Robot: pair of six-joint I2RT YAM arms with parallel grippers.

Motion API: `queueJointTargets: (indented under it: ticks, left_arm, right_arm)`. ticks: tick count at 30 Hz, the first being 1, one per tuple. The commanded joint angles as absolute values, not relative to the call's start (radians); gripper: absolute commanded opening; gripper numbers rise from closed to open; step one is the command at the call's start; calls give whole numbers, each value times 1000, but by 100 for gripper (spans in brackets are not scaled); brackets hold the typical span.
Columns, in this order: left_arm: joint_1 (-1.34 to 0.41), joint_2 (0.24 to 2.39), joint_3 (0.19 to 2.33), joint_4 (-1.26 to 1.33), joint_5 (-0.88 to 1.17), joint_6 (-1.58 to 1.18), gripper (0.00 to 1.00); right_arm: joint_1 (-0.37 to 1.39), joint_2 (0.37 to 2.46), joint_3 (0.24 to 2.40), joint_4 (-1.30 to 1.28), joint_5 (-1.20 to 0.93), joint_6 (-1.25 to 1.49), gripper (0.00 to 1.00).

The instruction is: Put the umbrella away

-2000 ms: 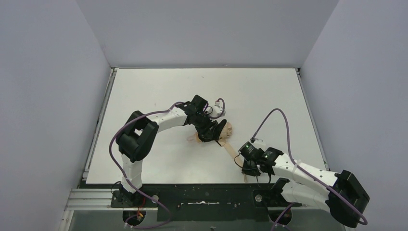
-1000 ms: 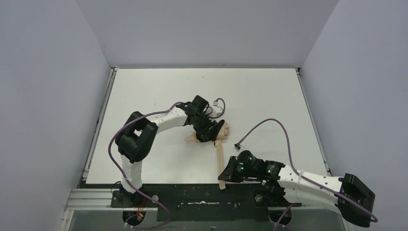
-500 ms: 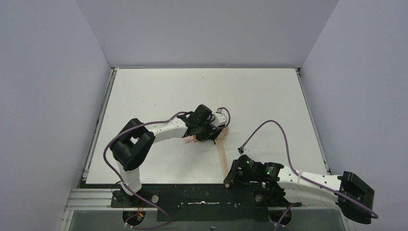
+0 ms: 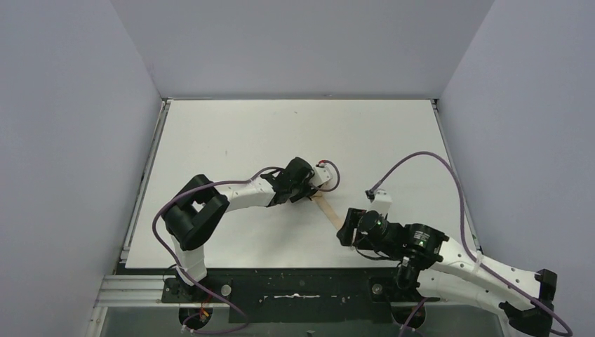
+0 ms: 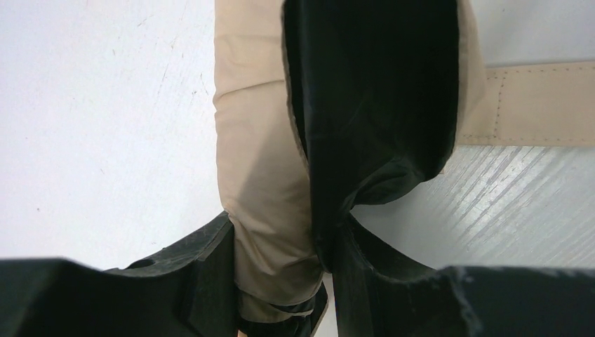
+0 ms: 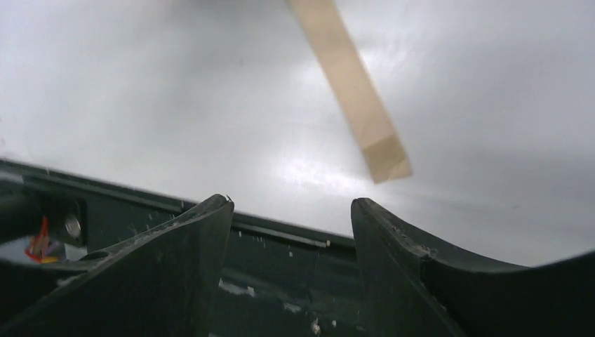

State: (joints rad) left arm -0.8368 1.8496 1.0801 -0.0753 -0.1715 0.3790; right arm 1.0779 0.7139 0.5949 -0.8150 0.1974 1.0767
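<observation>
The umbrella is a tan fabric bundle with a black part beside it. It sits between the jaws of my left gripper, which is shut on it. In the top view the left gripper covers most of the bundle. A flat tan strap runs from the bundle toward the near right. The strap's end lies on the table just beyond my right gripper, which is open with nothing between its fingers. From above, the right gripper sits close to the strap's tip.
The white table is walled by grey panels at the left, back and right. A black rail runs along its near edge, nearer than the right gripper. Purple cables loop above both arms.
My right gripper has opened and let go of the strap, then moved away from the near edge. The strap now lies diagonally on the table. The left gripper keeps its hold on the umbrella.
</observation>
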Motion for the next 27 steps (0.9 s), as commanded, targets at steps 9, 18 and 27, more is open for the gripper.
queueJointTargets:
  ticks: [9, 18, 27]
  left_arm:
    - [-847, 1866, 1108, -125, -180, 386, 0]
    - [-844, 1878, 1128, -158, -163, 376, 0]
    - [-844, 1884, 1136, -167, -161, 376, 0]
  right_arm:
    - [616, 911, 719, -762, 105, 787, 63]
    - [634, 939, 506, -663, 32, 982, 62]
    - [741, 1062, 529, -633, 67, 990, 61]
